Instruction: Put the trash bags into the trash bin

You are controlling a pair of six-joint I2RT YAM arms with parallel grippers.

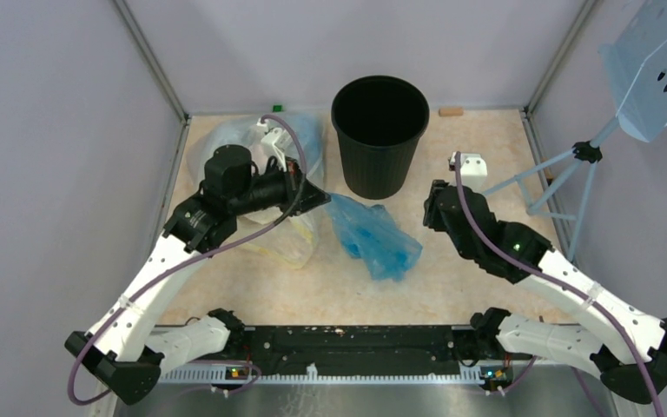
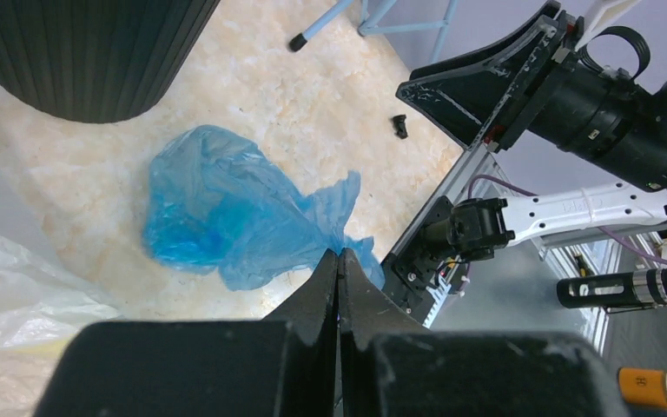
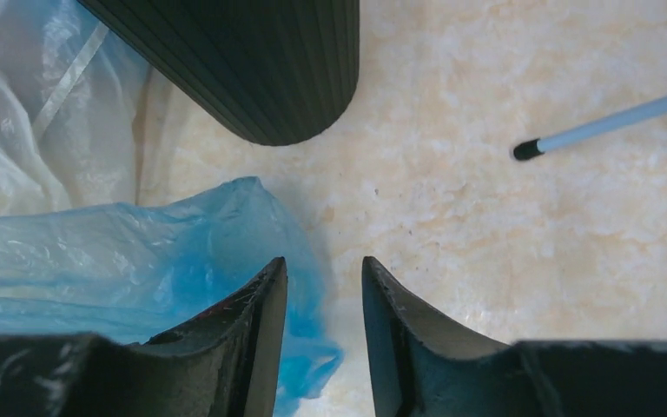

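The black ribbed trash bin (image 1: 379, 139) stands upright at the back middle of the table. In front of it the crumpled blue trash bag (image 1: 373, 236) hangs from my left gripper. My left gripper (image 1: 317, 198) is shut on the bag's left corner. In the left wrist view the closed tip (image 2: 340, 254) sits over the edge of the blue bag (image 2: 226, 217). My right gripper (image 1: 432, 213) hovers just right of the bag. Its jaws (image 3: 323, 265) stand apart over the edge of the blue bag (image 3: 139, 261), clamping nothing.
A large clear yellowish-white plastic bag (image 1: 247, 139) lies at the back left, partly under my left arm. A blue-grey tripod (image 1: 564, 174) with a perforated panel (image 1: 660, 69) stands at the right. The white camera mount on my right wrist sits right of the bin.
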